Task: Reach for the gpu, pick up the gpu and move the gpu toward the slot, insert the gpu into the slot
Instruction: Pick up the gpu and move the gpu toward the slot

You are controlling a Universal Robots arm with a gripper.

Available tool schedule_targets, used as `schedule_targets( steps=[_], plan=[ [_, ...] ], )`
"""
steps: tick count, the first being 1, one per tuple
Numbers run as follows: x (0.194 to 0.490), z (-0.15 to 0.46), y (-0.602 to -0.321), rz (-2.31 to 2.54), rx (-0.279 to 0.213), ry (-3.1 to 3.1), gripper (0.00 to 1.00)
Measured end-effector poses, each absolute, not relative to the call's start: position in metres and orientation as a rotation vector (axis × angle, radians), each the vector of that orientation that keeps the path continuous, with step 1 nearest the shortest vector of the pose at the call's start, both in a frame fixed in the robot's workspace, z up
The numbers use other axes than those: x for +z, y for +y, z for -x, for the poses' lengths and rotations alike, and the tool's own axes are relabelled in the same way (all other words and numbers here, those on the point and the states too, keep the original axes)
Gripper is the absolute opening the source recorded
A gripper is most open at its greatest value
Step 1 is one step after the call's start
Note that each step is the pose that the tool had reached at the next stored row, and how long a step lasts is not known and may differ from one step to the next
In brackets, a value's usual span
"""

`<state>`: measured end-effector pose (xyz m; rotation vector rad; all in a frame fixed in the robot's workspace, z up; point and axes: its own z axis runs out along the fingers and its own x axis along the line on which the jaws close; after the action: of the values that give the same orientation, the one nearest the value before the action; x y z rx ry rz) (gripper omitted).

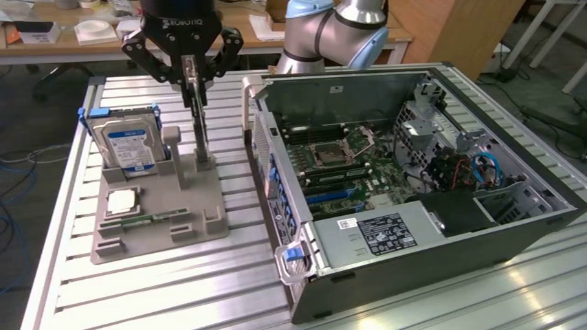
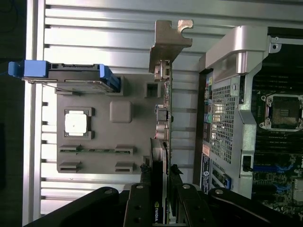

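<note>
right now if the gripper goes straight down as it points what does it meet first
The grey holder, right under the gpu already held in the gripper; contact may already exist, depth unclear.

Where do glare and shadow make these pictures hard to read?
In the exterior view, glare whitens the table slats beside the computer case, at that view's right; in the wrist view, the slats beyond the gpu bracket shine brightly, and the inside of the case is dark.

"ROBOTIQ", seemingly, on the gripper (image 1: 192, 77)
</note>
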<state>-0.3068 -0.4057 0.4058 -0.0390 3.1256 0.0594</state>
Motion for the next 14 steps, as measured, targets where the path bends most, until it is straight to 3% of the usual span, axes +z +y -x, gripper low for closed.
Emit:
schedule_targets(
  steps=[14],
  plan=[
    [0.406,0.296,-0.406,0.010,0.056,3.126,0.26]
  ],
)
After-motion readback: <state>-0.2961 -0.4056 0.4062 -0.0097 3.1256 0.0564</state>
